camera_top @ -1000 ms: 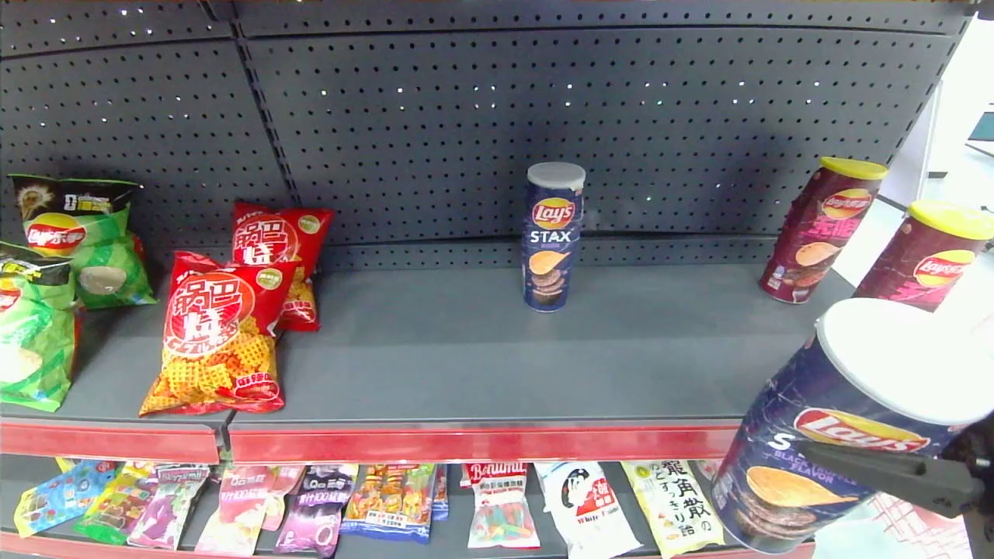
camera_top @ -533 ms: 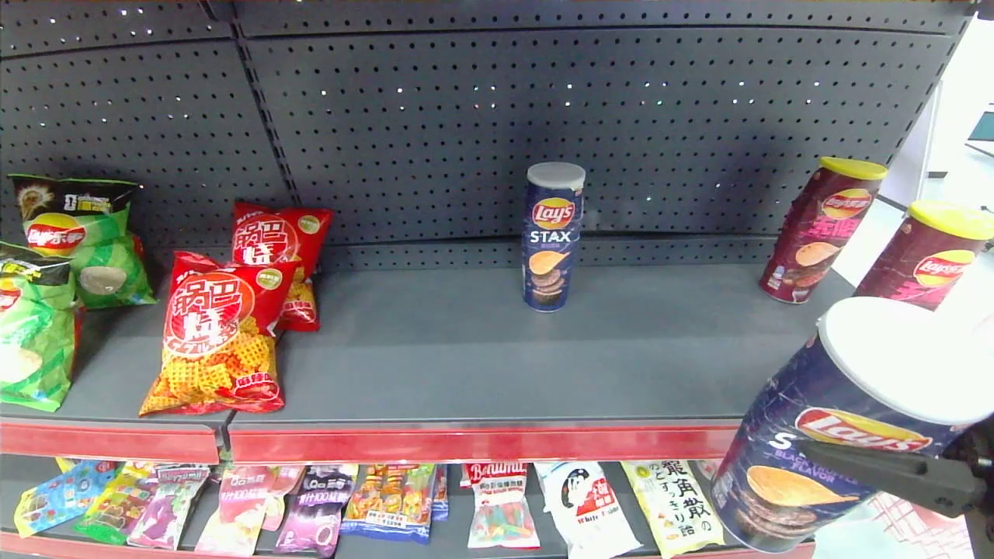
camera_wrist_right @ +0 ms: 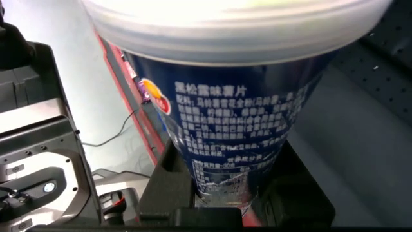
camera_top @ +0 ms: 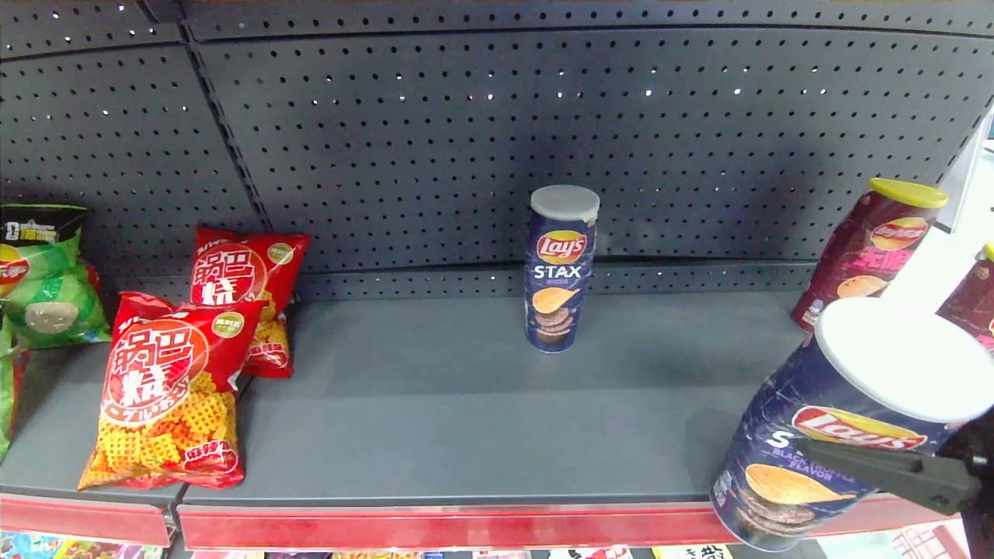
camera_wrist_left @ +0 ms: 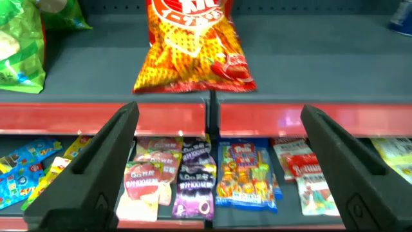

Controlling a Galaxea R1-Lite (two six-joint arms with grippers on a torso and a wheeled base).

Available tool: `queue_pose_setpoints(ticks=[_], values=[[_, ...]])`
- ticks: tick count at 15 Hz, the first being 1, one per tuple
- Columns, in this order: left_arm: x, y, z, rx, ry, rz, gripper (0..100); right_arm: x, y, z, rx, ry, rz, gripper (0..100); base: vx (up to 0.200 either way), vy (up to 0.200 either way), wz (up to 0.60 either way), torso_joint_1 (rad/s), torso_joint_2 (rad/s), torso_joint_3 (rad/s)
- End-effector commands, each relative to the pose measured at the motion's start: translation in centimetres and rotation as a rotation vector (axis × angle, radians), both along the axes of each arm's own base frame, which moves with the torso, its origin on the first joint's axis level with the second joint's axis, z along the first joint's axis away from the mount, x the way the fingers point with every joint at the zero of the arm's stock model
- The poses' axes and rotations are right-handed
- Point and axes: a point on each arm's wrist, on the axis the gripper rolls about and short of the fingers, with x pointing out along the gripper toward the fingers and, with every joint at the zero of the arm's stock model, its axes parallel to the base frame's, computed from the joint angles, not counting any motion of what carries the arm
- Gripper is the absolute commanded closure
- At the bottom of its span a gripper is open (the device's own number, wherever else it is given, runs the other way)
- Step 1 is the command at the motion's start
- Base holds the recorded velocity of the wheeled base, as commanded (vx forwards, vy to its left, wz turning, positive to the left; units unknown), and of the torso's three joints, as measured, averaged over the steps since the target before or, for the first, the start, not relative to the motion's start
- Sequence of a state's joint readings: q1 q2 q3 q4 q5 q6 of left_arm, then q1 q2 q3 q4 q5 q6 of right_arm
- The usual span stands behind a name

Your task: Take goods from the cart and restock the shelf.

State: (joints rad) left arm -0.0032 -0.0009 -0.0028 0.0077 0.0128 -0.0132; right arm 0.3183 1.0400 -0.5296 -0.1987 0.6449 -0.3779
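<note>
- Right gripper (camera_wrist_right: 222,201): jaws clamped on the low end of a chip can (camera_top: 839,435). One dark, matte finger (camera_top: 881,470) crosses the can's printed wall.
- Chip can: a smooth, dark blue cylinder with a flat, pale plastic lid. It sits at the lower right of the head frame, tilted with the lid leaning right. Its base overlaps the shelf's red front strip (camera_top: 435,529).
- Left gripper (camera_wrist_left: 219,174): jaws wide apart with nothing between them. Its two wedge-shaped black fingers frame the red strip and the glossy packets (camera_wrist_left: 238,180) on the tier below.
- Shelf (camera_top: 435,411): a flat, grey, matte board. The perforated dark back panel (camera_top: 466,132) fills the upper frame.
- Standing can (camera_top: 561,268): same blue tube with a greyish lid, upright at frame centre, near the back panel.
- Maroon can (camera_top: 870,248): yellow lid, right edge of frame, just behind the held can.
- Red bags: crinkled foil pouches at left. The front one (camera_top: 167,404) lies near the strip, and the rear one (camera_top: 248,303) overlaps it from behind.
- Green bag (camera_top: 46,299): puffy, at far left.
</note>
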Motion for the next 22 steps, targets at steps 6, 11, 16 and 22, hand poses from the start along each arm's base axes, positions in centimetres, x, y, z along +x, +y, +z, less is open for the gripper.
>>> queue_pose_setpoints(ticks=[6, 11, 16, 22], values=[[0.00, 0.00, 0.01, -0.001, 0.001, 0.001, 0, -0.05, 0.00, -0.07, 0.000, 0.002, 0.002, 100, 0.000, 0.000, 0.00, 0.000, 0.00, 0.000], [0.00, 0.00, 0.01, -0.001, 0.001, 0.001, 0, -0.05, -0.01, -0.08, -0.001, 0.002, 0.002, 100, 0.000, 0.000, 0.00, 0.000, 0.00, 0.000], [0.00, 0.00, 0.01, -0.001, 0.001, 0.001, 0, -0.24, -0.06, -0.16, 0.000, 0.001, 0.003, 100, 0.000, -0.160, 0.00, 0.000, 0.00, 0.002], [0.00, 0.00, 0.01, -0.001, 0.001, 0.001, 0, -0.68, -0.21, -0.25, 0.003, -0.006, 0.002, 100, 0.000, 0.000, 0.00, 0.000, 0.00, 0.000]])
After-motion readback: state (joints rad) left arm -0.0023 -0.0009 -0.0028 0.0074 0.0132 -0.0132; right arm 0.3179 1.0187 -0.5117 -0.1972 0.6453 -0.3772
